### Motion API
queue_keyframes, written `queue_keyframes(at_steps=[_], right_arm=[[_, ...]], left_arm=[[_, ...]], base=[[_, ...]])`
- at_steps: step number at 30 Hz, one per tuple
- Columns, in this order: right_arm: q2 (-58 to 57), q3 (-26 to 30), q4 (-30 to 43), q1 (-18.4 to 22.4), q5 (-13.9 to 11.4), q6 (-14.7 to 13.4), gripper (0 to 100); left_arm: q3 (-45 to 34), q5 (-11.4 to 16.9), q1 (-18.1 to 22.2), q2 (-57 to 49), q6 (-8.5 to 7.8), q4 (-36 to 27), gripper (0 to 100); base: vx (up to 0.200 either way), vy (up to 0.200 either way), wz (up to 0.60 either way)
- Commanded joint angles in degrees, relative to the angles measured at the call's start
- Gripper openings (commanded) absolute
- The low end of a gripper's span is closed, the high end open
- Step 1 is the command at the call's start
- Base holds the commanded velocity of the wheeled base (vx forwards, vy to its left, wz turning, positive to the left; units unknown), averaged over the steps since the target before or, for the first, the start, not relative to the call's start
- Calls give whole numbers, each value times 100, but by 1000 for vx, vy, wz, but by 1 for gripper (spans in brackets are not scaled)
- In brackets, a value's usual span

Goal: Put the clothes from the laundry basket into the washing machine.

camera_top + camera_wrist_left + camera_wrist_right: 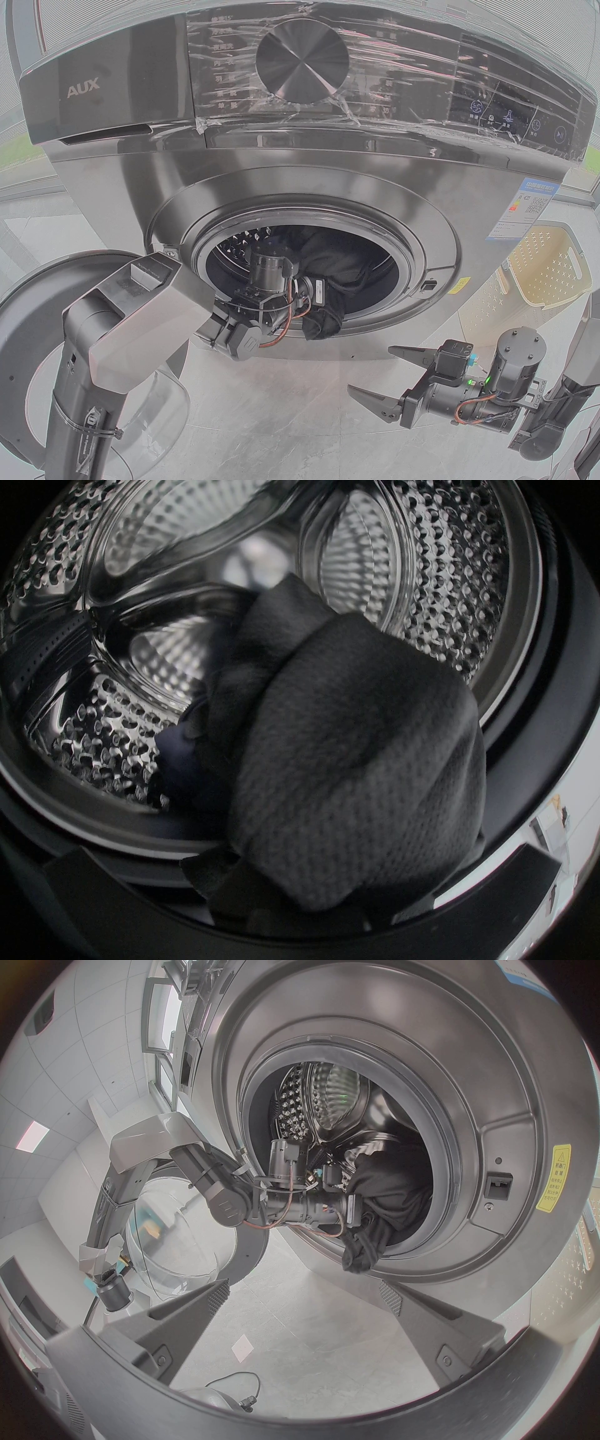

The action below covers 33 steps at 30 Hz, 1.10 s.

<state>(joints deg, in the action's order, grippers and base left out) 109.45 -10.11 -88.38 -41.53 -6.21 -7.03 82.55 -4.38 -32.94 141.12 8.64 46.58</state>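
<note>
- Head view: the washing machine [300, 175] has its door [31, 325] swung open on the robot's left. A black garment [340, 262] sits in the drum mouth with one end flopped over the rim. The left end effector [322, 297] is buried in the cloth, so its grip can't be made out. The right end effector [372, 370] hangs low out front, spread wide and holding nothing. The laundry basket [550, 269] stands just right of the machine.
- Left wrist view: the garment is bunched up close, with the perforated drum [437, 574] behind it.
- Right wrist view: the garment's tail dangles over the rim.

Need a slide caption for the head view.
Left arm at the washing machine mouth, black garment partly hanging out; right pincer open outside.
</note>
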Motion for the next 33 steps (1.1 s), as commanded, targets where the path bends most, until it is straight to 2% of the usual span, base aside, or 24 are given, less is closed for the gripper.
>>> queue_keyframes(at_steps=[1,3,6,12,17,18,23,25,33], right_arm=[[-11,-18,-4,-13,-4,0,100],[-11,-27,-4,-13,-4,0,100],[-11,-35,-4,-21,-4,0,100],[-20,-44,-4,-39,-4,-9,100],[-29,-53,-4,-30,-4,-9,100],[-20,-53,-4,-30,-4,-9,100],[-11,-62,-4,-30,-4,-9,100],[-11,-53,-4,-21,-4,-9,100],[-11,-53,-4,-30,-4,-9,100]], left_arm=[[727,-151,60,293,226,79,0],[1017,-301,68,390,269,97,0],[1465,-432,139,575,243,255,0],[2414,-459,165,953,138,791,0],[2617,-476,200,979,102,862,0],[2608,-485,218,970,67,844,100],[2168,-564,235,830,23,756,100],[1333,-573,191,373,23,457,100],[6,-459,77,-427,6,167,100]], base=[[0,0,0],[0,0,0],[0,0,0],[0,0,0],[0,0,0],[0,0,0],[0,0,0],[0,0,0],[0,0,0]])
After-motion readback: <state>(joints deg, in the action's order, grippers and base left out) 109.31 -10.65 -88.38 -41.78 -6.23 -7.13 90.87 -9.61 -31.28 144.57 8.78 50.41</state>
